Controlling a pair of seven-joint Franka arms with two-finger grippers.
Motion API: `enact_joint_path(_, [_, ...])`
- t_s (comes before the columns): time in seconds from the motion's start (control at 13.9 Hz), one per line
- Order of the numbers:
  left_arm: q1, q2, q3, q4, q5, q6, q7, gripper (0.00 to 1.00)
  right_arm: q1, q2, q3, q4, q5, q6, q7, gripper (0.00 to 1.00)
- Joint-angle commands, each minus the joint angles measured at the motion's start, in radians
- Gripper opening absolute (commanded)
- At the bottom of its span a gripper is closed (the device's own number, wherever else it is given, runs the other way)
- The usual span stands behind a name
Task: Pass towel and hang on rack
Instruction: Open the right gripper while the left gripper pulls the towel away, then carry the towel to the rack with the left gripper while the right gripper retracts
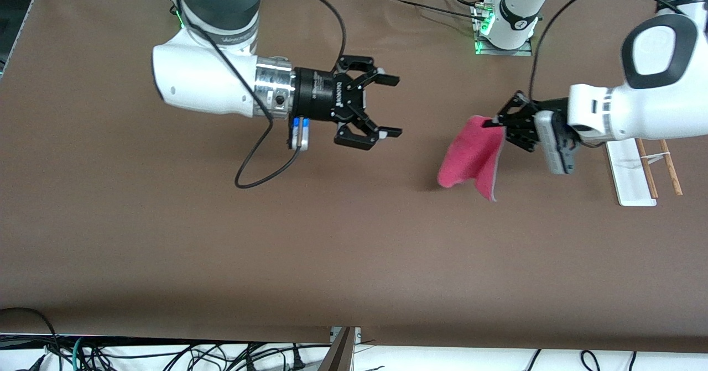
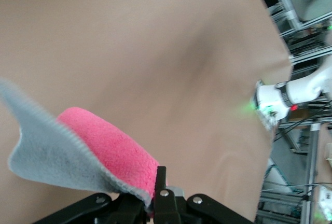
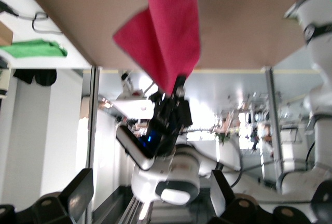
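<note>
Bare table between grippers, hanging towel beside rack

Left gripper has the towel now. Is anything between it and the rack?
Nothing visible does. The left gripper is shut on the towel, held up over bare table. The rack stands toward the left arm's end, partly under that arm. The right gripper hangs open, over the table toward the right arm's end.

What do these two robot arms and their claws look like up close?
Both arms are glossy white with rounded shells and dark grey joint bands. The right arm has a silver metal wrist ring and a loose black cable. Each ends in a black, angular two-finger end effector, right and left, with a small camera box beside the wrist. Green lights glow at the bases.
</note>
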State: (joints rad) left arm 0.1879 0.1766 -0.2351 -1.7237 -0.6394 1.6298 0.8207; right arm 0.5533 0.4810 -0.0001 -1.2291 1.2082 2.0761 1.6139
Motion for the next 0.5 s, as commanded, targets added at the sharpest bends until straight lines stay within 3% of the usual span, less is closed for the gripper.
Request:
enact_joint_path(0.0, [0.106, 0.021, -0.01, 0.058, 0.12, -0.062, 0.018, 0.0, -0.062, -0.002, 0.005, 0.013, -0.099, -0.135, -0.046, 0.99])
enact_joint_path(0.29, [0.267, 0.131, -0.01, 0.237, 0.346, -0.204, 0.025, 0.0, -0.076, -0.035, -0.056, -0.032, -0.238, -0.309, -0.176, 0.99])
enact_joint_path(0.43, [0.327, 0.152, -0.009, 0.265, 0.43, -0.235, 0.058, 0.0, -0.081, -0.073, -0.095, -0.07, -0.307, -0.395, -0.279, 0.99])
